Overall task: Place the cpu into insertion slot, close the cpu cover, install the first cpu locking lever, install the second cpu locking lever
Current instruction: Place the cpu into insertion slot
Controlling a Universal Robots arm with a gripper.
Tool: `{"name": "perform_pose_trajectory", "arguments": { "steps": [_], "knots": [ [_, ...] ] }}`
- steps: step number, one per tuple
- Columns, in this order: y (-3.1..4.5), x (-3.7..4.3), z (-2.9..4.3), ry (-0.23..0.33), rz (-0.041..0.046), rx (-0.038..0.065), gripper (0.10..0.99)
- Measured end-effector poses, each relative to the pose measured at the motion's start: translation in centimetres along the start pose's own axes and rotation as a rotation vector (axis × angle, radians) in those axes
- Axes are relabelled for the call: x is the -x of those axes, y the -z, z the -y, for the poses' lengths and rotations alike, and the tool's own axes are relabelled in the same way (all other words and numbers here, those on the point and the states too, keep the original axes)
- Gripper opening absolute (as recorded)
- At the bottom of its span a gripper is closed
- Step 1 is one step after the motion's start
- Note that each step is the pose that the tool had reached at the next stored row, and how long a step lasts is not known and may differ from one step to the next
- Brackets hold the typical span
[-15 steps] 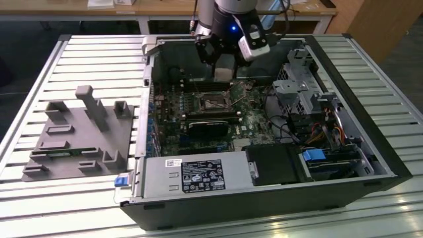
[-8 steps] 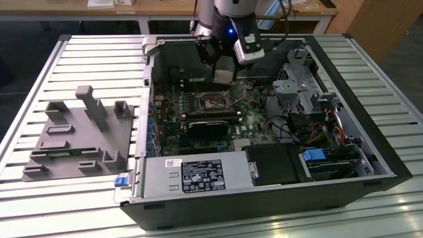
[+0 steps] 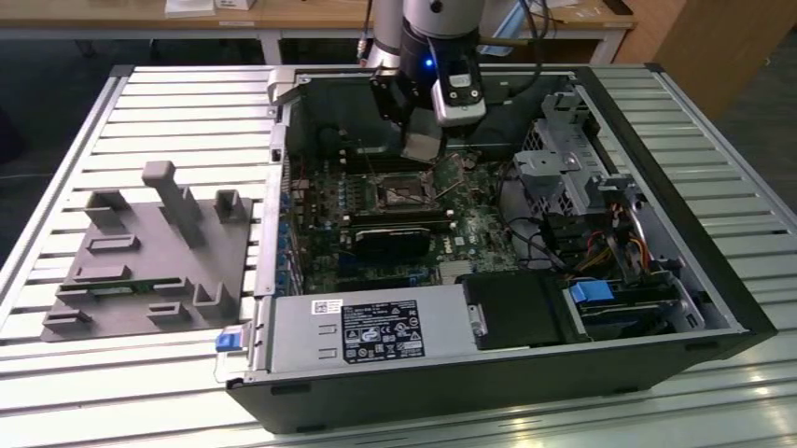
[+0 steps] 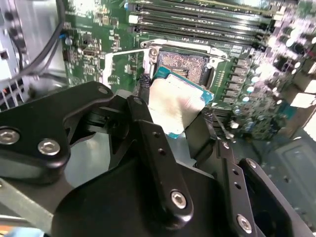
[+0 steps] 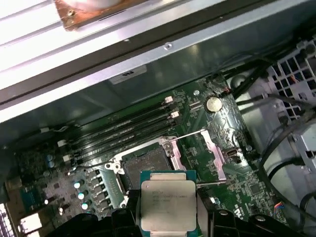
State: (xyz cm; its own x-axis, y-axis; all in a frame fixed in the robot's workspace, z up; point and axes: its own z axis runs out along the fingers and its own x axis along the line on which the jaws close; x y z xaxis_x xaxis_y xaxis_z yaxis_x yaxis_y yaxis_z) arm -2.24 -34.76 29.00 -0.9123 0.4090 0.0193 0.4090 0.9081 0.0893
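Slatted metal table (image 3: 162, 103) is carrying an open computer case (image 3: 498, 387) lying on its side, with a wooden desk (image 3: 312, 14) standing behind it. Inside the case, the cpu (image 4: 174, 104) is hanging in the air, pinched by two opposite edges between the black fingers (image 4: 144, 91) of the gripper (image 4: 176, 101). The fingers are clenching on it, one at each side, and its pale metal top is facing the cameras in both wrist views. It is sitting tilted in the second wrist view, not seated anywhere. Just beyond it on the board the insertion slot (image 5: 146, 165) is lying bare, its dark recessed middle showing, and in the first wrist view the cpu is overlapping the slot's nearer edge. Beside the slot the cover (image 5: 213, 157) is lying swung open, its silvery frame resting away from the socket with green board showing through its cut-out. Long black memory slots (image 5: 123, 129) are running along another side of the slot, and a round coin battery (image 5: 213, 103) is sitting farther off on the motherboard (image 4: 98, 24). In the exterior view the arm (image 3: 430, 37) is reaching down into the case over the middle of the board. A grey moulded fixture (image 3: 149, 252) is lying on the table toward the exterior view's left, and a power supply box (image 3: 361, 327) is sitting along the case's edge nearest that camera.
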Motion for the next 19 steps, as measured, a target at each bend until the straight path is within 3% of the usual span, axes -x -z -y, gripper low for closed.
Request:
{"name": "perform_pose_trajectory", "arguments": {
  "steps": [19],
  "knots": [
    [-0.85, 0.02, 0.08, -0.343, 0.0308, 0.007, 0.537]
  ]
}}
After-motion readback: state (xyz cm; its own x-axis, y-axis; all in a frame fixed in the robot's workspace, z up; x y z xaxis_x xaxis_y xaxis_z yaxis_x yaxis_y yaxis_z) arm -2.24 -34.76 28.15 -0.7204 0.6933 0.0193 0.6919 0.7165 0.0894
